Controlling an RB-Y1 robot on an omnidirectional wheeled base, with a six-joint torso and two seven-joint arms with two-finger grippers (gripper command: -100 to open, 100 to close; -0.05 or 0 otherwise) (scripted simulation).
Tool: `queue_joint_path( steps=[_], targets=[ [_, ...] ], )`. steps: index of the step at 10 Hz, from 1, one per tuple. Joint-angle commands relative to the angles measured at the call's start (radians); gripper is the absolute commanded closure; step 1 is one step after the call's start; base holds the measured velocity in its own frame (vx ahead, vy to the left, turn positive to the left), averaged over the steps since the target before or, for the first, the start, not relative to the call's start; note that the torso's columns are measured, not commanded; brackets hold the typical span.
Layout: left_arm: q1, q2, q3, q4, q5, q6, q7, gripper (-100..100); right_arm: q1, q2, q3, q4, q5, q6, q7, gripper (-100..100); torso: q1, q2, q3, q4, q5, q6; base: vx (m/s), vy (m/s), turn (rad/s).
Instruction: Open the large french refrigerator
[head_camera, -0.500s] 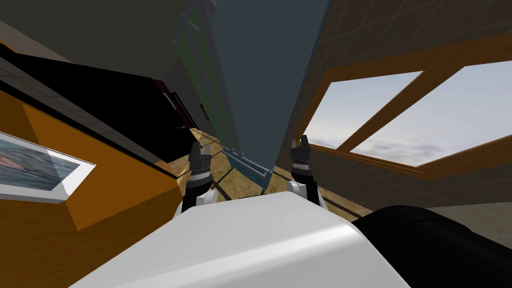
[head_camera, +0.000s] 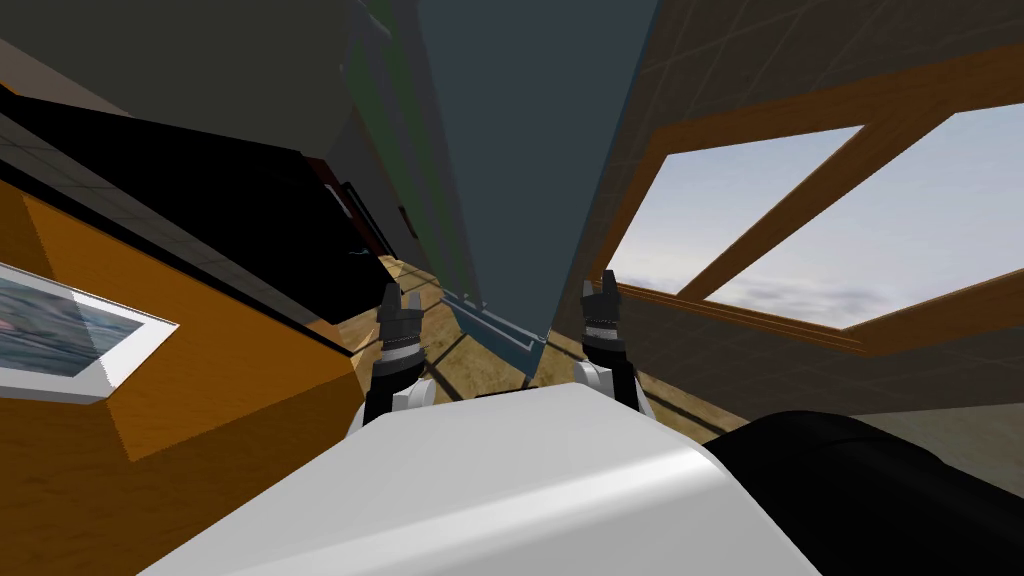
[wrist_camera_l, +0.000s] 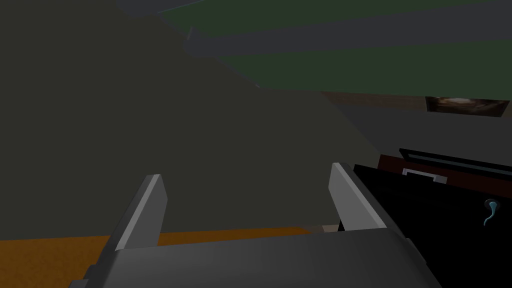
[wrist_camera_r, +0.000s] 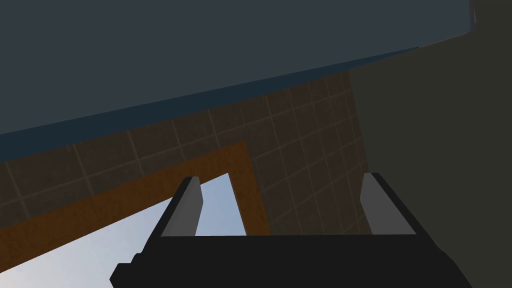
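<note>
My view has swung slightly while both arms keep their pose, so I judge this is still the approach. The tall, dark blue-grey refrigerator (head_camera: 510, 150) rises ahead, beyond and between the left gripper (head_camera: 399, 297) and right gripper (head_camera: 603, 285). Both pairs of fingers stand apart, holding nothing. No label is legible.

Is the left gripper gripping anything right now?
No, the left gripper is open, its fingers standing apart with nothing between them.
</note>
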Motion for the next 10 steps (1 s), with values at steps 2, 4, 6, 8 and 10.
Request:
queue_joint_path(
  steps=[2, 4, 6, 8, 10],
  targets=[
    [0.000, 0.000, 0.000, 0.000, 0.000, 0.000, 0.000, 0, 0.000, 0.000, 0.000, 0.000, 0.000, 0.000, 0.000, 0, 0.000, 0.148, -0.295, 0.148, 0.000, 0.000, 0.000, 0.000, 0.000],
    [0.000, 0.000, 0.000, 0.000, 0.000, 0.000, 0.000, 0, 0.000, 0.000, 0.000, 0.000, 0.000, 0.000, 0.000, 0, 0.000, 0.296, -0.590, 0.295, 0.000, 0.000, 0.000, 0.000, 0.000],
    [-0.007, 0.051, 0.000, 0.042, 0.003, -0.017, 0.001, -100, 0.000, 0.000, 0.000, 0.000, 0.000, 0.000, 0.000, 0, -0.001, 0.403, -0.807, 0.402, 0.000, 0.000, 0.012, -0.034, 0.009],
    [-0.014, 0.087, -0.001, 0.086, 0.007, -0.036, 0.002, -100, 0.000, 0.000, 0.000, 0.000, 0.000, 0.000, 0.000, 0, -0.001, 0.415, -0.831, 0.415, 0.000, 0.000, 0.007, -0.052, 0.009],
    [-0.023, 0.122, -0.001, 0.144, 0.011, -0.059, 0.004, -100, 0.000, 0.000, 0.000, 0.000, 0.000, 0.000, 0.000, 0, 0.000, 0.416, -0.832, 0.416, 0.000, 0.000, 0.012, -0.063, 0.014]
  ],
)
